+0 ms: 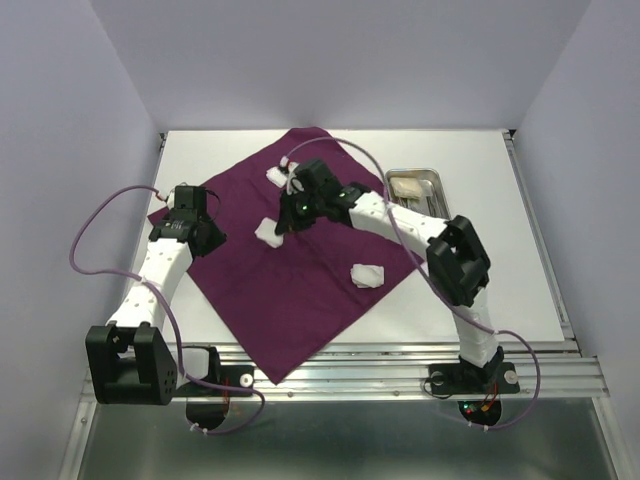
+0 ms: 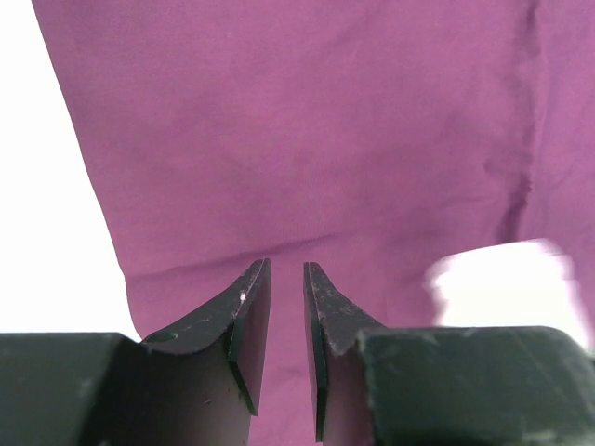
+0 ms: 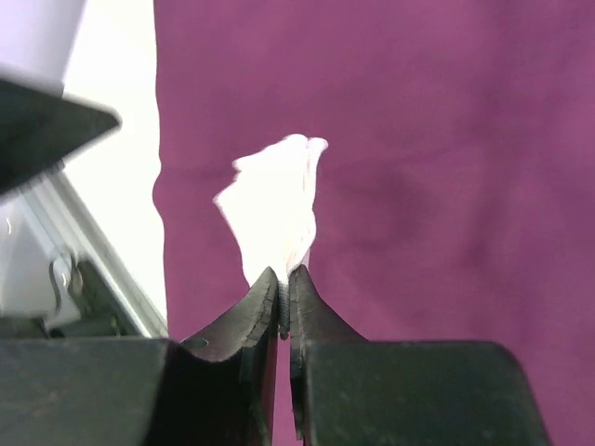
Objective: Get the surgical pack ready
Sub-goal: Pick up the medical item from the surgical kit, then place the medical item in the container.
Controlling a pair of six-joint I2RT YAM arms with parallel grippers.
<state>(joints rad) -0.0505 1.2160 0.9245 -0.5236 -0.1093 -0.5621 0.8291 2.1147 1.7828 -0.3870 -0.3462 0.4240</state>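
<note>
Your one tray (image 1: 441, 182) holds metal tools (image 1: 408, 190). Three wads (image 1: 367, 274) on the cloth (image 1: 300, 300) (right jaws pinch one); left jaws slightly apart.

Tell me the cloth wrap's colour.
The cloth wrap is deep purple; the top external view shows it best.

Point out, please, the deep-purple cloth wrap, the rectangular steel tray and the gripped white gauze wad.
Deep-purple cloth wrap (image 1: 300, 300): top external, bare middle.
Rectangular steel tray (image 1: 415, 171): top external, far rim.
White gauze wad (image 3: 275, 204): right wrist, middle.
</note>
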